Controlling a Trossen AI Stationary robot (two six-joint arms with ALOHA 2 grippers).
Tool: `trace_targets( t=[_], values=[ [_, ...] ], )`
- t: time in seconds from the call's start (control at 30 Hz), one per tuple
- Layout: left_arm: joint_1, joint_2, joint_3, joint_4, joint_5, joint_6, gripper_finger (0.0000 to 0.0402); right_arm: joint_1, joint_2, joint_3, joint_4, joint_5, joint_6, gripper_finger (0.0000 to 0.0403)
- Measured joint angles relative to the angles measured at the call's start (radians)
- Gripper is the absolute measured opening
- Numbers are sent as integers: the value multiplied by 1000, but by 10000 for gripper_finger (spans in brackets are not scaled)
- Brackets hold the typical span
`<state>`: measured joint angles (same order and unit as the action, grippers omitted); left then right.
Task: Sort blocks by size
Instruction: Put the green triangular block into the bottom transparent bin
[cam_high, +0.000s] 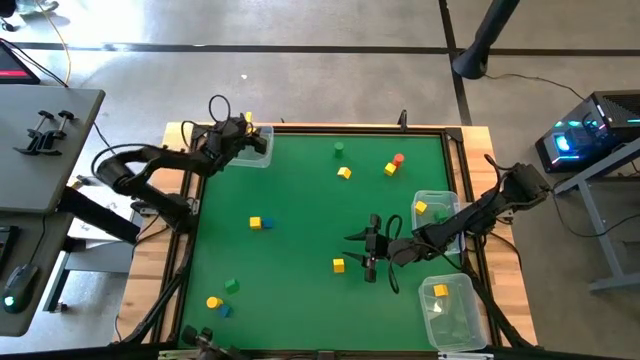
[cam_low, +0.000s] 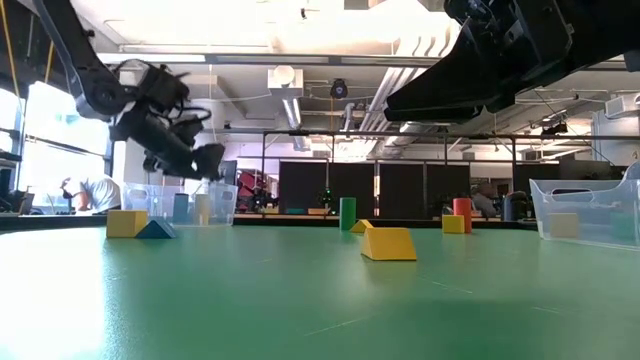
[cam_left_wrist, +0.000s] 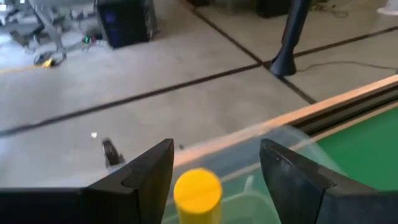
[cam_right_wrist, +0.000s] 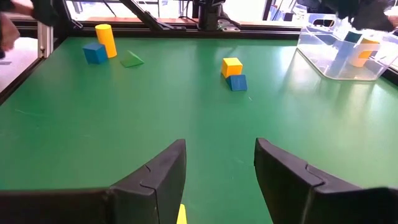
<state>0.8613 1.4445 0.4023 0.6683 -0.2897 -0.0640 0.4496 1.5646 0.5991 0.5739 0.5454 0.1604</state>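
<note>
Grey concrete flooring, ceiling ducts and bright windows are being seen beyond the desk (cam_high: 300, 190), whose green top is being framed by a wooden border.

Three clear tubs are being used as sorting bins: one tub (cam_high: 255, 146) directly under the left gripper at the far left corner, a second tub (cam_high: 436, 208) just behind the right gripper's wrist, and a third tub (cam_high: 448, 310) to that gripper's side at the near right corner. A yellow block is being held in each of the two right-hand tubs.

The left gripper (cam_left_wrist: 217, 177) is being held over the corner tub with its fingers spread apart, and a yellow cylinder (cam_left_wrist: 198, 190) is being seen between them, apparently being let go into the tub. The right gripper (cam_high: 366, 247) is being held low over the middle of the desk, fingers parted and empty, with a yellow block (cam_high: 339, 265) just beside its fingertips.

Loose blocks are being left scattered: a yellow and blue pair (cam_high: 258, 223) well out in front of the right gripper, a green, yellow and blue group (cam_high: 222, 297) near the front left corner, and green, yellow and red pieces (cam_high: 368, 165) toward the far edge.

A drop-off is judged to be in hand. Next, the left gripper is likely needing to be lifted clear, while the right one is being called on to close round its nearby yellow block.
</note>
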Motion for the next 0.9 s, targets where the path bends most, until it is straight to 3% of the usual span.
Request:
trace_targets(
  t=[0.23,0.43,0.63,0.9],
  values=[
    [-108,-233,0,-73,-1,105,224,0,0,0,0,0,0,181],
    [-325,-374,0,-178,-75,211,205,0,0,0,0,0,-2,181],
    [-556,-381,0,-226,-188,198,179,0,0,0,0,18,-3,181],
    [-831,-326,0,-246,-219,30,150,-6,0,0,45,101,0,181]
  ],
)
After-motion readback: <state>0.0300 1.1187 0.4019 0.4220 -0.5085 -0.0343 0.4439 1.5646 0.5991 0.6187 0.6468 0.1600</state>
